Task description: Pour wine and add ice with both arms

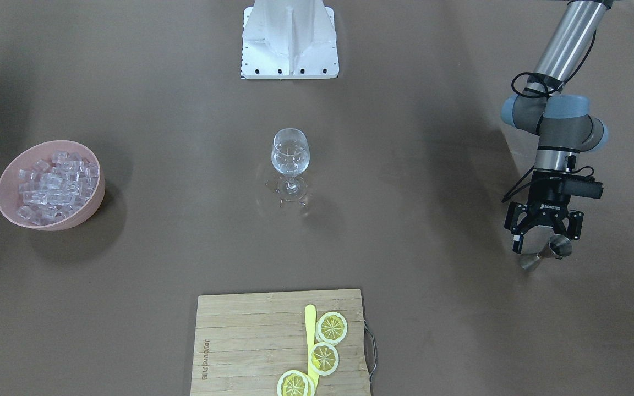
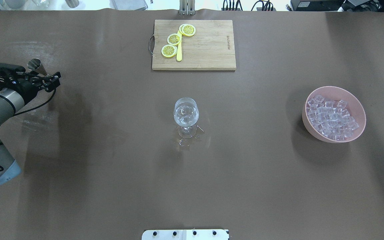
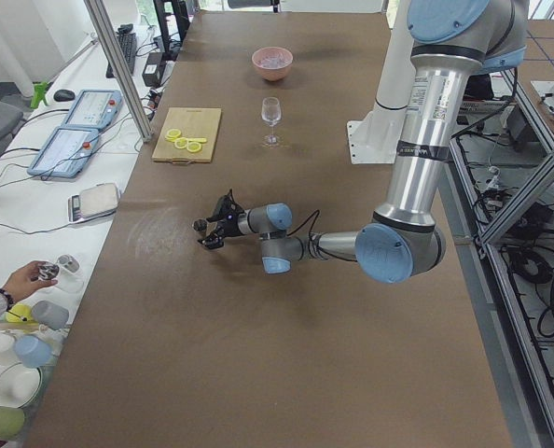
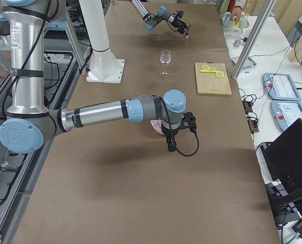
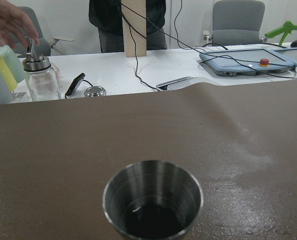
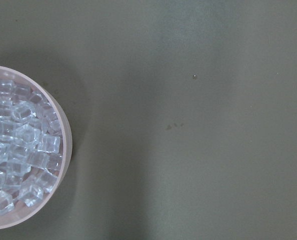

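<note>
Left claw (image 1: 545,240): fingers spread wide and low over the table (image 1: 405,231). A steel jigger (image 1: 555,249) sits tilted right at the fingertips. I can't make out whether either finger touches it. The wrist cam shows no fingers, only the cup mouth. The cup bottom is dark with one glint, so I can't tell if it's liquid.

Further from that claw, well off toward mid-table, the wine glass (image 1: 290,153) stands upright. There's something clear inside, unreadable, and there are glassy marks around the foot, either a spill or reflections.

The cutting board (image 1: 240,341) with lemon slices (image 1: 332,328) is on the operators' side and cut off by the frame edge.

Farthest from the left claw, at the other end of the table, the ice (image 1: 55,184) is heaped in the pink bowl (image 1: 90,210).

Right claw (image 4: 169,145): seen only from the side cam, pointing down, high over bare table beside the bowl. The right arm (image 4: 100,113) hides most of the bowl there. The fingers are wide apart. Its wrist cam shows no fingers, and the bowl is clipped at the left edge of that view.
</note>
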`<state>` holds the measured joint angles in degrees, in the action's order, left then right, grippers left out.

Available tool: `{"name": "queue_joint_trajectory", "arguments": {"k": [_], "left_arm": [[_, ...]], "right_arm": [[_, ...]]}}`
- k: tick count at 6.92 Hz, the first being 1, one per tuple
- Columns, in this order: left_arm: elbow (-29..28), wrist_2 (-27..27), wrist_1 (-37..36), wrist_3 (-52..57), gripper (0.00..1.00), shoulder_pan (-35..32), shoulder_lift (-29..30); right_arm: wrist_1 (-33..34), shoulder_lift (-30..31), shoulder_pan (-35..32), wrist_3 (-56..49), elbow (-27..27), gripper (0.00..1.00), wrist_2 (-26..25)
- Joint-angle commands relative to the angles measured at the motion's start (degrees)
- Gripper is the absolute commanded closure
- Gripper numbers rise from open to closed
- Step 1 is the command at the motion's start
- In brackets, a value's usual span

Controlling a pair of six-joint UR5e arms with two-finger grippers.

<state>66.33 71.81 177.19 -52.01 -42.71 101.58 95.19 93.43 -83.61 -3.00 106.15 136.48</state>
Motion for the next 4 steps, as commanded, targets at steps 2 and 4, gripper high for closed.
{"name": "queue_joint_trajectory", "arguments": {"k": [2,4], "left_arm": [[-0.1,0.0,0.1,-0.6,0.11,-0.3,-0.2],[-0.1,0.0,0.1,-0.8,0.16,-0.4,-0.2]], "right_arm": [[0.0,0.0,0.0,0.0,0.0,0.00,0.0],[0.0,0.0,0.0,0.0,0.1,0.00,0.1]]}}
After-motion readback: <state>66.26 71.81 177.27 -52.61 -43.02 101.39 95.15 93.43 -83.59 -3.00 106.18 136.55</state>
